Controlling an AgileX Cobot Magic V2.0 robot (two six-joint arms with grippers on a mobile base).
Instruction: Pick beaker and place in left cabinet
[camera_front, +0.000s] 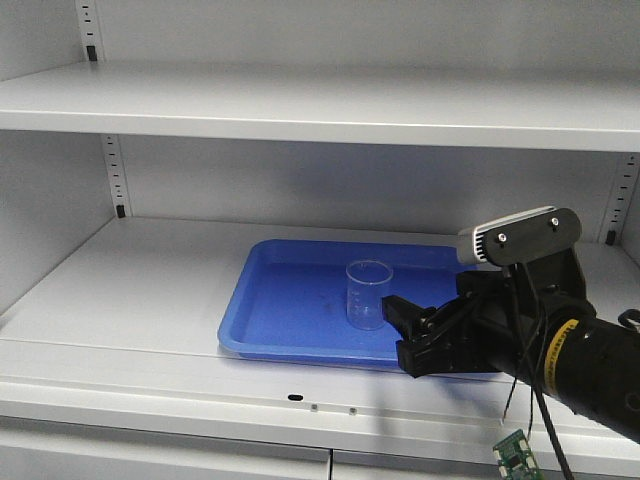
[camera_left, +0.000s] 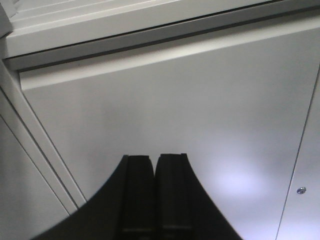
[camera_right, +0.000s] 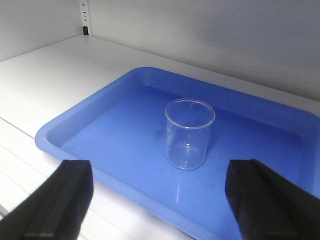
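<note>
The clear glass beaker (camera_front: 368, 294) stands upright in a blue tray (camera_front: 275, 300) on a shelf of the pale grey cabinet (camera_front: 150, 270). My right gripper (camera_front: 405, 335) is open and empty, just right of and in front of the beaker, at the tray's front edge. In the right wrist view the beaker (camera_right: 189, 133) stands free in the tray (camera_right: 100, 130), ahead of my wide-open right gripper (camera_right: 157, 187). My left gripper (camera_left: 154, 159) is shut and empty, facing a plain grey panel.
An upper shelf (camera_front: 320, 105) runs across above the tray. Peg-hole strips (camera_front: 115, 175) climb the back corners. The shelf's front lip (camera_front: 300, 395) lies below the tray. A small green circuit board (camera_front: 516, 455) hangs under my right arm.
</note>
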